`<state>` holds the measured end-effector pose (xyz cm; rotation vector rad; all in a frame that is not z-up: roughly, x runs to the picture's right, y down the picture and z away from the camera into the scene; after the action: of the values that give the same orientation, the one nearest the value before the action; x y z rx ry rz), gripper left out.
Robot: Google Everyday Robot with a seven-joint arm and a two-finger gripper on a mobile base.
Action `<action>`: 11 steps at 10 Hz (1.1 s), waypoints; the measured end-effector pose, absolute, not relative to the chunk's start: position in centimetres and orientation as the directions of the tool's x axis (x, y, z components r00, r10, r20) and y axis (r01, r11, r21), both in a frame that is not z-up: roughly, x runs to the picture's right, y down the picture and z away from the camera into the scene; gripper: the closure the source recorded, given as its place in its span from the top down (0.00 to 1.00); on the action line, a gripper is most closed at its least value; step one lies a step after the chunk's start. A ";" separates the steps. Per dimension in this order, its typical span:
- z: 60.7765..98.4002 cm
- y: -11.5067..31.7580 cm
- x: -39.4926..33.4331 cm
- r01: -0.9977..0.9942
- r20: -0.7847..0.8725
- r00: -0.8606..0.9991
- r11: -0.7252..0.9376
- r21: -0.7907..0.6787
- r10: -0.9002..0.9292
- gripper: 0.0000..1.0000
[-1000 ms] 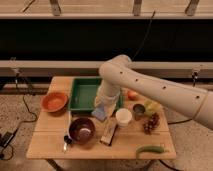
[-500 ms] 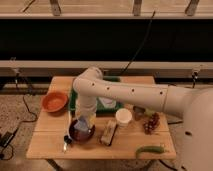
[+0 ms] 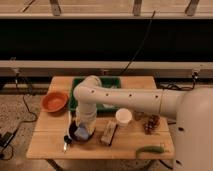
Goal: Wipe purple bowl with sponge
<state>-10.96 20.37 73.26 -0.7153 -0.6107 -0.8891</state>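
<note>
The purple bowl sits at the table's front left, mostly covered by my arm; only its dark rim shows. My gripper reaches down over the bowl and holds the light-blue sponge above it. The white arm stretches in from the right, bends at the elbow over the green tray, and drops toward the bowl.
An orange bowl stands at the left. A green tray lies at the back. A tan-brown block lies right of the purple bowl, then a white cup, dark grapes and a green pepper.
The arm has swung left from the table's middle and lowered; the gripper with the sponge has gone from above the tray area down to above the purple bowl.
</note>
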 end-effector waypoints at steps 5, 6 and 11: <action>72.2 20.9 -14.8 0.872 0.748 0.451 0.420 -0.253 -0.486 0.00; 71.9 21.5 -16.1 0.880 0.757 0.433 0.411 -0.238 -0.489 0.00; 68.7 24.1 -16.2 0.904 0.794 0.365 0.390 -0.177 -0.486 0.00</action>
<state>-16.24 24.15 68.75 -0.6817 -0.7234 -0.9887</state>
